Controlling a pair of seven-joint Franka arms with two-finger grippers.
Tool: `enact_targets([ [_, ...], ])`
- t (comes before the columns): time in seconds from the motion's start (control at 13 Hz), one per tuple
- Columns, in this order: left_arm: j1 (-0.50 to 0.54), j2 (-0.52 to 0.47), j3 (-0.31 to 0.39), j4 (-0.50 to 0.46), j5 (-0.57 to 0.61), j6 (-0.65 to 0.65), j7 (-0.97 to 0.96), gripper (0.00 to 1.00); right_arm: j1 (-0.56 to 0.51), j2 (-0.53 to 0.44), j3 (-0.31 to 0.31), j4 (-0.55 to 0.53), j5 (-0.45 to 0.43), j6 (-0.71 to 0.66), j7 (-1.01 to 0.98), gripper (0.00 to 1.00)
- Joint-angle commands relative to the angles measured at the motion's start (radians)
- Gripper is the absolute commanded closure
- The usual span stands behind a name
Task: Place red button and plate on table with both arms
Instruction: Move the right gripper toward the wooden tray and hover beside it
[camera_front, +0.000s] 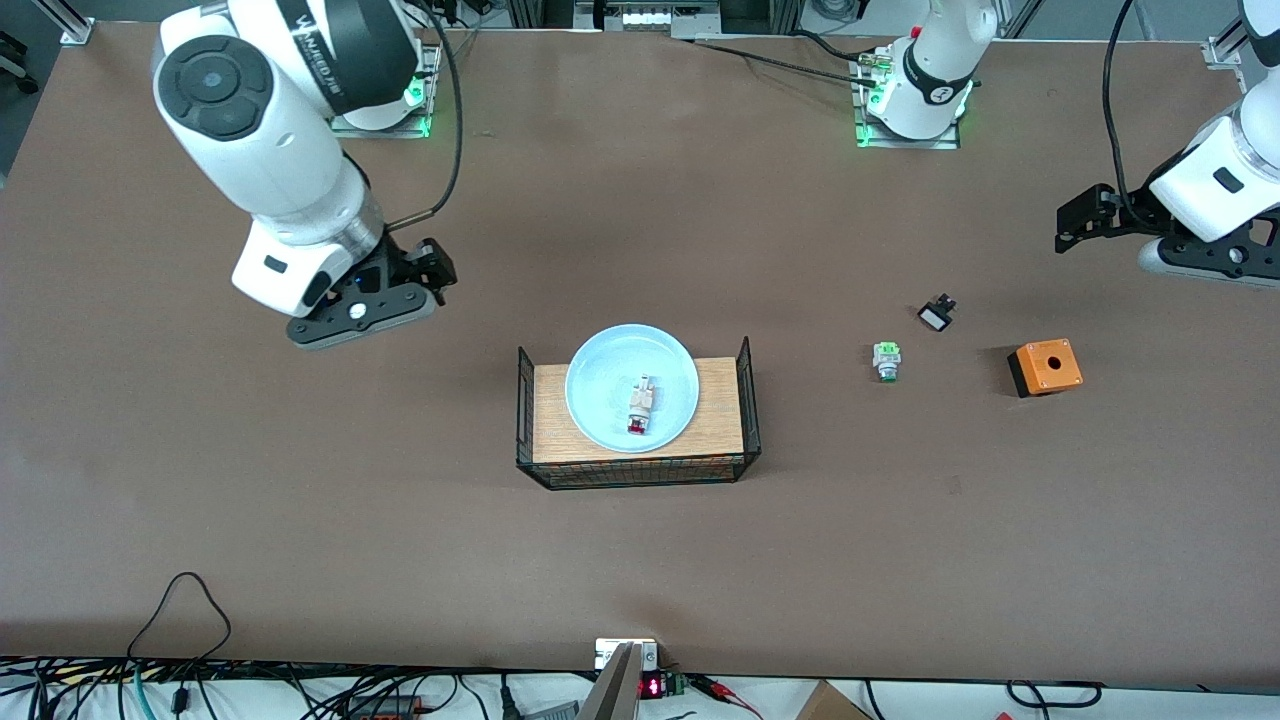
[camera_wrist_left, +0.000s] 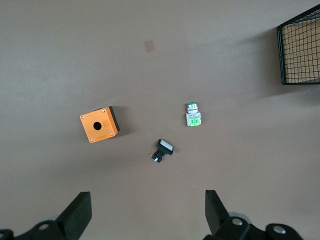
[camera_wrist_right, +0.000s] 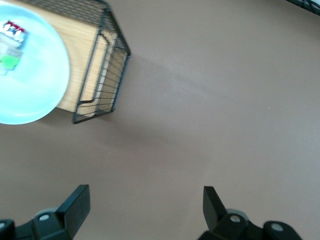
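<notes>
On the wooden board (camera_front: 560, 420) at mid-desk, clear of both sets of fingers, sits the plate (camera_front: 610, 372) with the red button (camera_front: 640, 405) lying in it.

Right gripper (camera_front: 425, 290) hangs over bare desk (camera_front: 300, 520) toward the right arm's end, fingers (camera_wrist_right: 75, 202) spread wide and empty; left gripper (camera_front: 1085, 215) hangs over its own end, fingers (camera_wrist_left: 77, 210) equally wide, nothing held. Judging by looks, the button is light and stiff, best pinched across its whitish body; the plate looks rigid, smooth, likely slippery and breakable, so grip its rim.

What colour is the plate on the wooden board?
Light blue; the plate shows best in the front view.
</notes>
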Motion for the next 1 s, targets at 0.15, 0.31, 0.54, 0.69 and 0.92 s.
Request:
enact_targets([
  [0.15,0.005,0.015,-0.007,0.034,0.01,-0.024,0.003,0.0,0.05,0.023,-0.007,0.033,-0.008,-0.011,0.034,0.0],
  [0.31,0.005,0.014,-0.007,0.034,0.01,-0.024,0.004,0.0,0.07,0.027,-0.007,0.033,-0.011,-0.01,0.076,0.0],
  [0.54,0.005,0.014,-0.007,0.034,0.01,-0.024,0.003,0.0,0.096,0.03,-0.007,0.033,-0.01,-0.008,0.125,0.0],
  [0.69,0.005,0.014,-0.007,0.034,0.008,-0.024,0.003,0.0,0.127,0.04,-0.007,0.033,-0.016,-0.007,0.18,0.0],
  [0.92,0.005,0.015,-0.007,0.034,0.008,-0.024,0.003,0.0,0.149,0.055,-0.009,0.033,-0.017,0.007,0.192,0.0],
])
